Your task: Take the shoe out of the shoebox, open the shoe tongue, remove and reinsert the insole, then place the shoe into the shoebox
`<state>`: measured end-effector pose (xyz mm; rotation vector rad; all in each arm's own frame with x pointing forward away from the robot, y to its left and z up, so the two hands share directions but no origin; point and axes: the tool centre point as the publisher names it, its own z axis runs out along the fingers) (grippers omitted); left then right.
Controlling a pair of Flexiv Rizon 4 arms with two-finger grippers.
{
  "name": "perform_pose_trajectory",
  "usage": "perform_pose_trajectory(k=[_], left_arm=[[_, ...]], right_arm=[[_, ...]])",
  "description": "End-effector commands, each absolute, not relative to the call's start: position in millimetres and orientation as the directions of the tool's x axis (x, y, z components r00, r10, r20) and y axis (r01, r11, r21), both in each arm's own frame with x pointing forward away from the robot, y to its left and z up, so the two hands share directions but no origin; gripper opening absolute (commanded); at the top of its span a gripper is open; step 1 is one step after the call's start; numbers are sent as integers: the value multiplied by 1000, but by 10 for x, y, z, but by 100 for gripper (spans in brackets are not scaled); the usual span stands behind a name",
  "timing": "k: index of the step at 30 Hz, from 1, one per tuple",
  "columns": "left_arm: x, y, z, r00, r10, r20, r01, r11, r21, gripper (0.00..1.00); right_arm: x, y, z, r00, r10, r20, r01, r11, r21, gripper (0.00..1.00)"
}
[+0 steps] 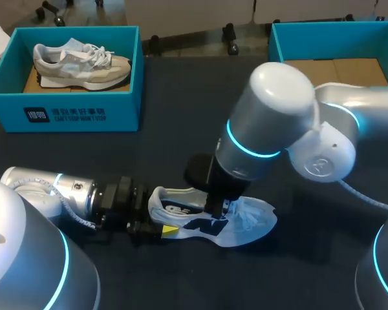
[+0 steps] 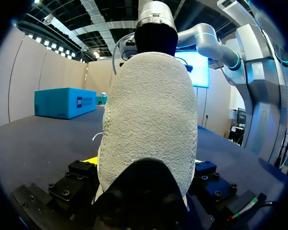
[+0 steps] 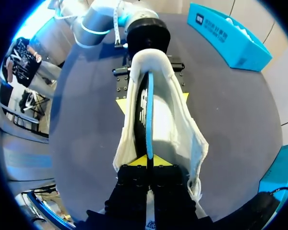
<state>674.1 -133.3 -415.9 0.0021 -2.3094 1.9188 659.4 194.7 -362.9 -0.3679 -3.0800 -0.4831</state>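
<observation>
Dark tabletop (image 1: 149, 155) carries the teal cardboard shoebox (image 1: 278, 45) at its far right and, well apart at the near middle, the white mesh shoe (image 1: 249, 226), its heel clamped in my left gripper (image 1: 163, 230), while my right gripper (image 3: 147, 162) pinches the blue-edged dark insole (image 3: 144, 110) standing up from the shoe's opening.

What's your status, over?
Left gripper shut on heel of shoe. Right gripper shut on insole, edge-up inside shoe. Nothing blocking either arm.
</observation>
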Motion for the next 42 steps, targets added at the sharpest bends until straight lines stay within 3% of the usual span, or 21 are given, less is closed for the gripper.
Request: perform_pose_trajectory(k=[1,22,36,37,38,39,42], left_arm=[[6757,-1356,-4154,-990,85,108,-91,188,-978,0],[6757,-1356,-4154,-990,85,108,-91,188,-978,0],[6757,-1356,-4154,-990,85,108,-91,188,-978,0],[6757,-1356,-4154,-990,85,108,-91,188,-978,0],[6757,-1356,-4154,-990,85,108,-91,188,-978,0],[6757,-1356,-4154,-990,85,108,-91,188,-978,0],[6757,-1356,-4154,-990,85,108,-91,188,-978,0]], right_arm=[[6565,1847,-3595,-972,232,28,221,872,437,0],[6670,1745,-3437,-979,201,-40,123,732,670,0],[6710,1835,-3246,-991,104,-83,21,736,676,0],[6710,1855,-3233,-993,87,-81,10,738,674,4],[6711,1874,-3220,-994,79,-81,4,740,673,27],[6710,1891,-3203,-994,71,-80,0,748,664,34],[6705,1952,-3146,-997,31,-74,-24,764,645,39]])
